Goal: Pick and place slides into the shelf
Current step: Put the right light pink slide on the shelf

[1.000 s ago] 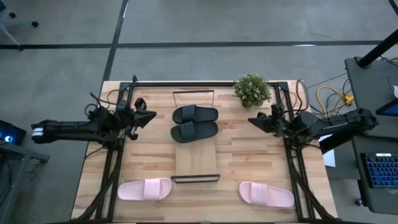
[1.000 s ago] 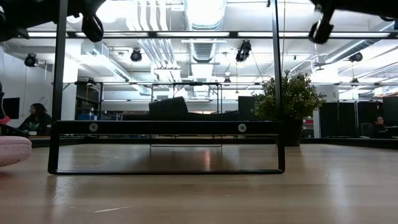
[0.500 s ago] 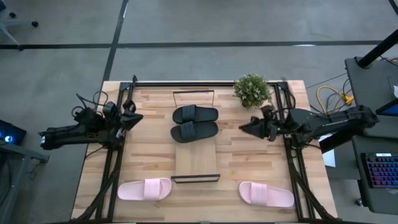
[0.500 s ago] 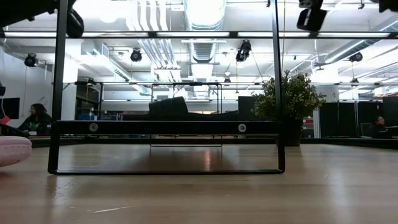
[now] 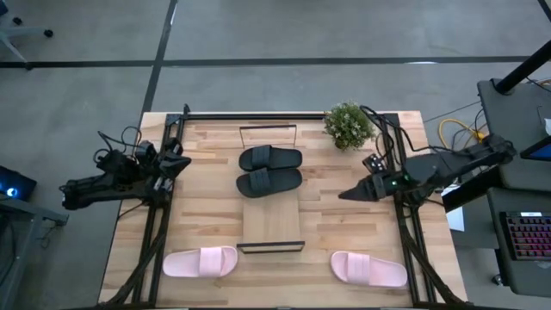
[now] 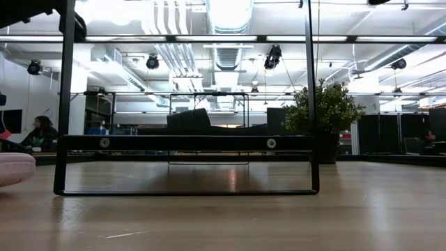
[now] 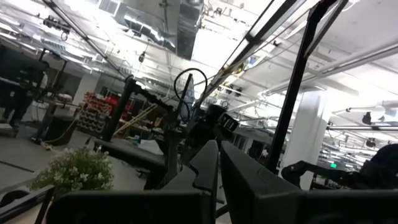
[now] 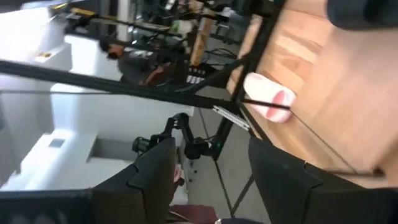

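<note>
Both black slides [image 5: 270, 170] already sit on the shelf [image 5: 271, 226]; two pink slides [image 5: 201, 261] wait at the table's near edge. Your right gripper [image 5: 348, 195] is partly open, empty; left gripper [image 5: 179, 161] pinched closed, empty. Risk: clipping the shelf's frame on descent.

Open-plan lab, exposed ceiling ducts [image 6: 224, 28], concrete floor [image 5: 258, 30], desks with seated person [image 6: 43, 130]

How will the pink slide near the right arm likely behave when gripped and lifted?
The right pink slide looks like moulded foam, so it is probably light and slightly flexible. Its raised wide strap offers a natural pinch point. Lying flat on the table, it seems unlikely to roll or tip.
</note>
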